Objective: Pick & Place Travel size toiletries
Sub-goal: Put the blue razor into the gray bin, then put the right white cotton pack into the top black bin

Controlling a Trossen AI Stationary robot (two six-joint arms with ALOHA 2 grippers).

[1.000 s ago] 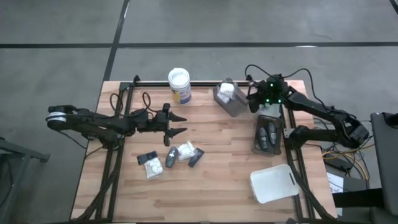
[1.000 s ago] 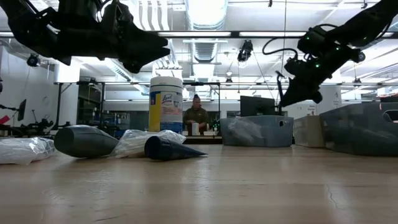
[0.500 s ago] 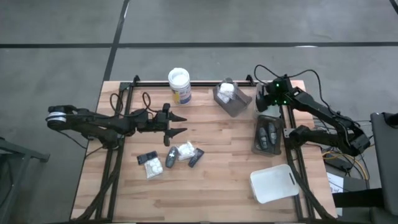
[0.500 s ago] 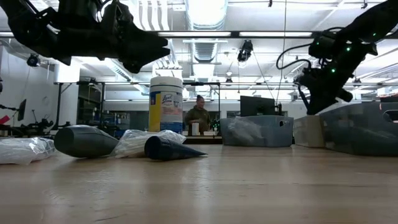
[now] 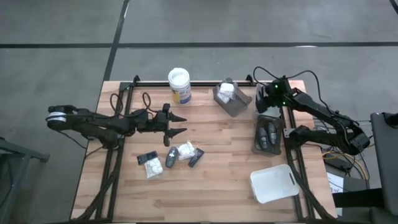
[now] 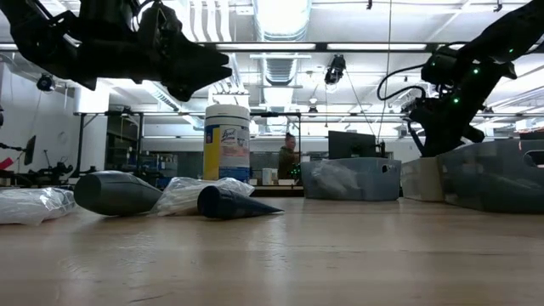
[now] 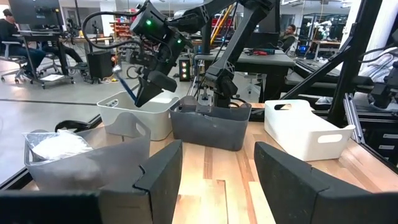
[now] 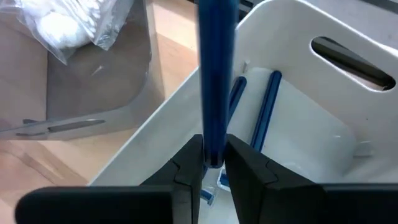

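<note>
My right gripper (image 8: 213, 158) is at the table's far right, shut on a thin blue stick (image 8: 214, 74) above a white tray (image 8: 348, 143) that holds two more blue sticks (image 8: 264, 112). My left gripper (image 5: 180, 124) hovers open over the table's left middle. Just nearer than it, loose toiletries (image 5: 171, 155) lie on the wood: white packets (image 6: 195, 191), a dark grey bottle (image 6: 115, 191) and a dark tube (image 6: 234, 204). A grey tray (image 5: 231, 99) holds white packets (image 8: 62, 25). A dark tray (image 5: 267, 134) holds dark bottles. My right gripper pinches the blue stick near one end (image 8: 213, 140) between its two fingers. The stick juts out crosswise from the fingertips. It is lifted clear, slanting up over the white tray's opening (image 7: 127, 90).
A white-lidded jar (image 5: 179, 84) stands at the far edge. Another white tray (image 5: 273, 183) sits at the near right corner. Bare wood lies in the middle and near part of the table. A person (image 6: 287, 161) shows in the room behind.
My right gripper has carried the blue stick from beside the grey tray toward the table's right edge and over the white tray. It has held nearly still for the last half second. The left arm has kept still.
</note>
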